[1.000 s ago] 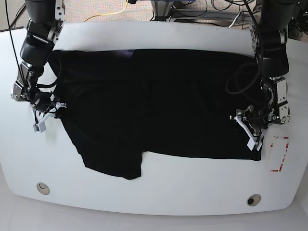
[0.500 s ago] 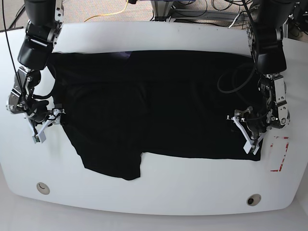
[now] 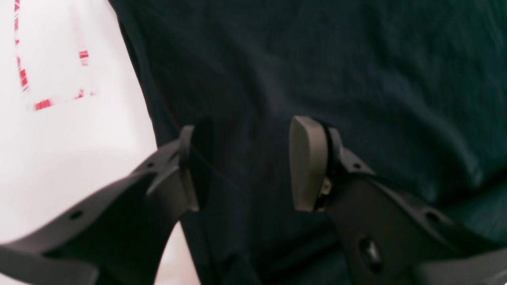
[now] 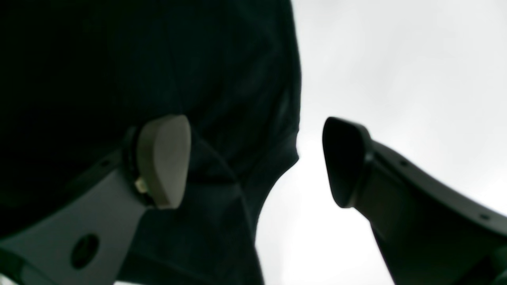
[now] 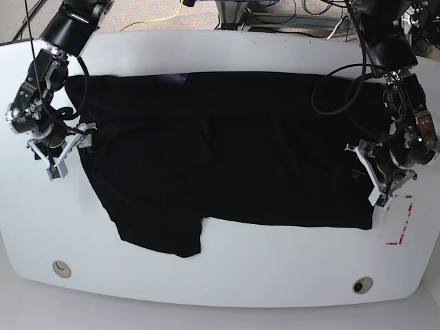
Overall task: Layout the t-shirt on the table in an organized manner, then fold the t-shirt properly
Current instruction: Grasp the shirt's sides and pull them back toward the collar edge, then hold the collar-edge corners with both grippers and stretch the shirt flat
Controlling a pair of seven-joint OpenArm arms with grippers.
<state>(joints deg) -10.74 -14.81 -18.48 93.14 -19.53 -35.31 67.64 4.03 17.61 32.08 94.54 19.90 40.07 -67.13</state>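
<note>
I see the t-shirt (image 5: 227, 151) spread flat across the table (image 5: 227, 282), one sleeve or corner trailing toward the near edge. The left gripper (image 3: 241, 166) stands with jaws parted, nothing clamped; black cloth fills the gap between them and lies beyond, and red tape marks (image 3: 23, 75) sit on bare table off to one side. The right gripper (image 4: 257, 162) is spread wide and empty; the shirt edge runs between its jaws, cloth behind one finger (image 4: 164, 158), bare white table behind the other.
</note>
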